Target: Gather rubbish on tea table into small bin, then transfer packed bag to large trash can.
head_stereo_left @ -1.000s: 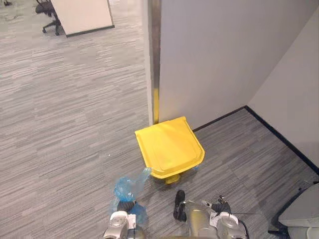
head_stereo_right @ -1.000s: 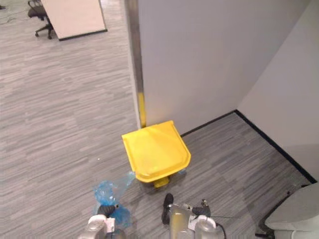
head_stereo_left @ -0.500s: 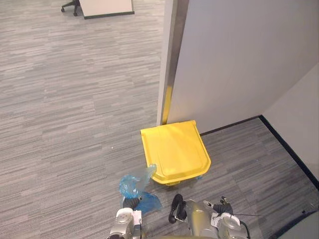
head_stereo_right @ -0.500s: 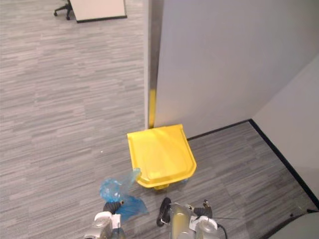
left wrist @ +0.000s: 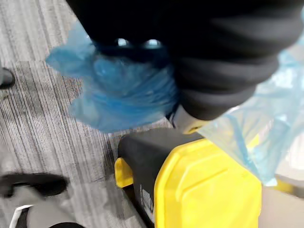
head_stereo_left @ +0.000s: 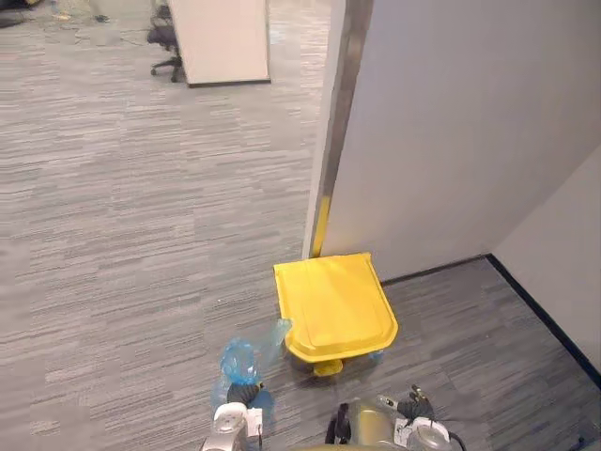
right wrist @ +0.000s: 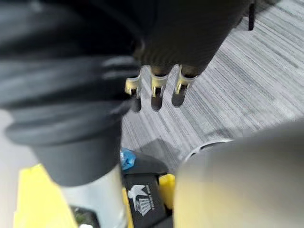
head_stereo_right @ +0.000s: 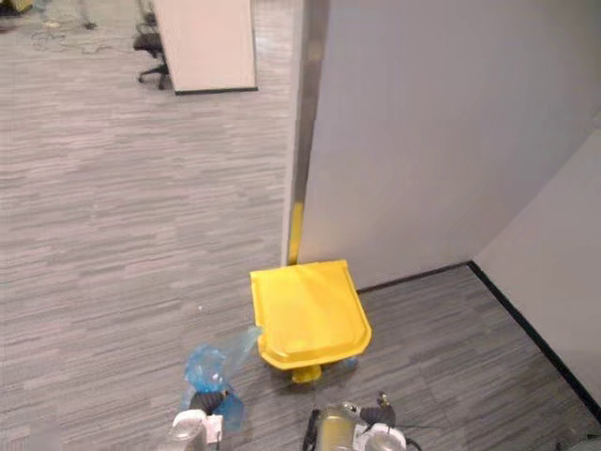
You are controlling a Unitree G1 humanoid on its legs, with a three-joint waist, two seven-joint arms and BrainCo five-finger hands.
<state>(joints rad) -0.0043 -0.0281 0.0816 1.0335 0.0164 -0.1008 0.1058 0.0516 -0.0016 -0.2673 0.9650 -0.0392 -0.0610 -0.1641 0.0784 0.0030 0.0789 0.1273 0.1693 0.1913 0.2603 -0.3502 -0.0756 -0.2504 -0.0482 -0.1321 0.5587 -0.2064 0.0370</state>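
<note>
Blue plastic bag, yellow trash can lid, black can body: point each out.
Blue plastic bag (head_stereo_left: pixel 239 361): left eye view, its bulging middle.
Yellow trash can lid (head_stereo_left: pixel 333 303): left eye view, lid's centre.
Black can body (left wrist: pixel 140 156): left wrist view, front wall.

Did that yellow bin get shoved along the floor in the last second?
No. The yellow bin sits at the foot of the wall's metal corner strip, just as before. The whole view shifted, so the camera moved, not the bin.
</note>
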